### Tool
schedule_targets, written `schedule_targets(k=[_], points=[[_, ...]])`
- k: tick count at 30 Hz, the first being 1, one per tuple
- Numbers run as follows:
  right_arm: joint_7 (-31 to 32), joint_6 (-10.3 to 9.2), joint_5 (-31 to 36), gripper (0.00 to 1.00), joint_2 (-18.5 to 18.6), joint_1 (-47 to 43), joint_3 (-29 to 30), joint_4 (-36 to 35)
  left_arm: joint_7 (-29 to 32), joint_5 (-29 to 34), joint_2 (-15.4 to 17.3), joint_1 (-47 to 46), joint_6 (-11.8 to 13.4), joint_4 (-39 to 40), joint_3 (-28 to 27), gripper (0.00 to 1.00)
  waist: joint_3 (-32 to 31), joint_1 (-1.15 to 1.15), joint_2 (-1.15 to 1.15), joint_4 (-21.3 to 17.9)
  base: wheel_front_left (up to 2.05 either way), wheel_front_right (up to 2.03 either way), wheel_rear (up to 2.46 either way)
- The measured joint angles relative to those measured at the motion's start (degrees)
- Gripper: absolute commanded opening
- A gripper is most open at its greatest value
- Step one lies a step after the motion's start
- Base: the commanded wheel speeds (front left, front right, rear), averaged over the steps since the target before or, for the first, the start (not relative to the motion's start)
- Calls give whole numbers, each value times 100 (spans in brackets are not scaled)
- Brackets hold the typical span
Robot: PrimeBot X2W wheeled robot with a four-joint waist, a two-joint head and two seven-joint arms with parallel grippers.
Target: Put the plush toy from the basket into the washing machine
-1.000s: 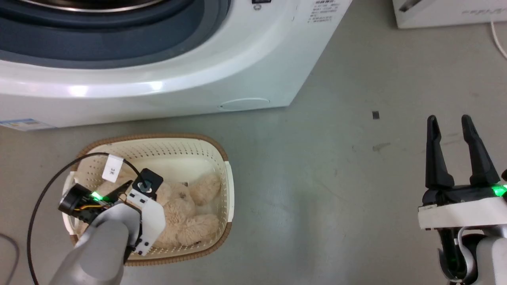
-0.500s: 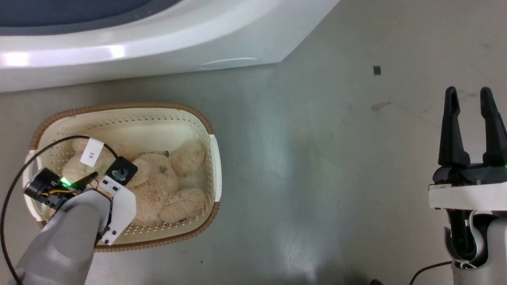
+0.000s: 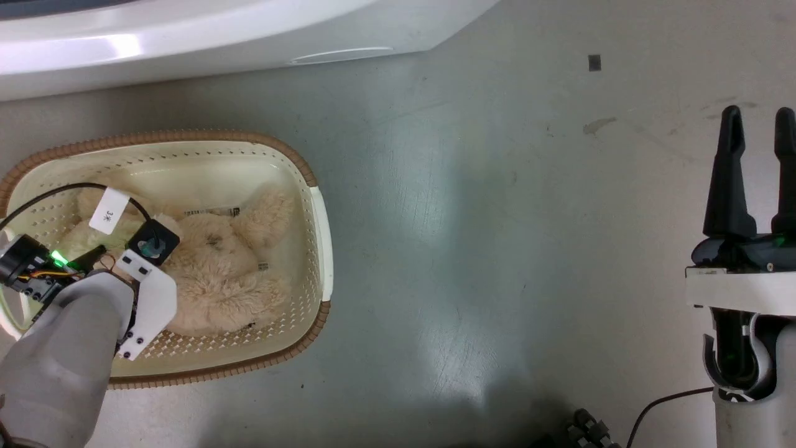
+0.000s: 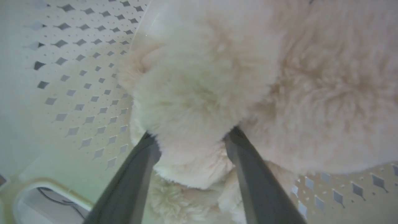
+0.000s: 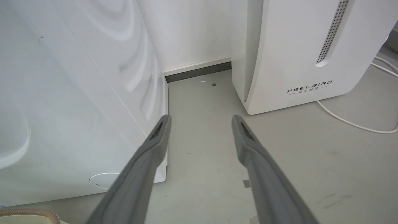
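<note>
Early days, honestly. Washing machine [image 3: 186, 37] just past the basket [image 3: 186, 135], nothing delivered yet by the look of it. Inside the basket: plush toy [image 3: 211, 280], lying flat, not lifted. Down in there too: left jaws, spread around one fluffy lump, fur touching both fingers [image 4: 133, 180], no real squeeze apparent. Well right of the basket: right jaws, spread, empty. Remaining: grip, lift, carry, drop in.

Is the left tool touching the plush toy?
Touching. In the left wrist view, the left tool has both fingers sunk into the fur of the plush toy.
</note>
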State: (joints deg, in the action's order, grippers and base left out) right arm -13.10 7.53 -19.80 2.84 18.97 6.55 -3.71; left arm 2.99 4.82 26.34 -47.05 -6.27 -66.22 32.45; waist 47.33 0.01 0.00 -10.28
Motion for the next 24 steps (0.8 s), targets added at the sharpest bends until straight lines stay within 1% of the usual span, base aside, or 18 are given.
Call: schedule_targets(k=[1, 4, 13, 17, 21, 24], points=[[-21, 0, -10, 100, 0, 15, 11, 7, 8, -9, 1, -46, -4, -54, 41, 0, 28, 0, 0, -8, 0, 0, 0], [-48, 0, -47, 100, 0, 38, 42, 54, 96, -30, -16, -179, -44, -225, 178, 0, 85, 0, 0, -26, 0, 0, 0], [-149, 0, -188, 100, 0, 95, 125, 230, 107, -102, -113, -410, -37, -697, 497, 0, 62, 0, 0, -35, 0, 0, 0], [-164, 0, -187, 100, 0, 89, 162, 348, -26, -231, -201, -313, 12, -744, 481, 0, -150, 0, 0, 3, 0, 0, 0], [-164, 0, -178, 100, 0, 30, 230, 485, -220, -413, -254, -181, 5, -767, 425, 0, -430, 0, 0, 59, 0, 0, 0], [-164, 0, -130, 100, 0, -88, 263, 565, -326, -506, -361, -101, 2, -766, 403, 0, -670, 0, 0, 116, 0, 0, 0]])
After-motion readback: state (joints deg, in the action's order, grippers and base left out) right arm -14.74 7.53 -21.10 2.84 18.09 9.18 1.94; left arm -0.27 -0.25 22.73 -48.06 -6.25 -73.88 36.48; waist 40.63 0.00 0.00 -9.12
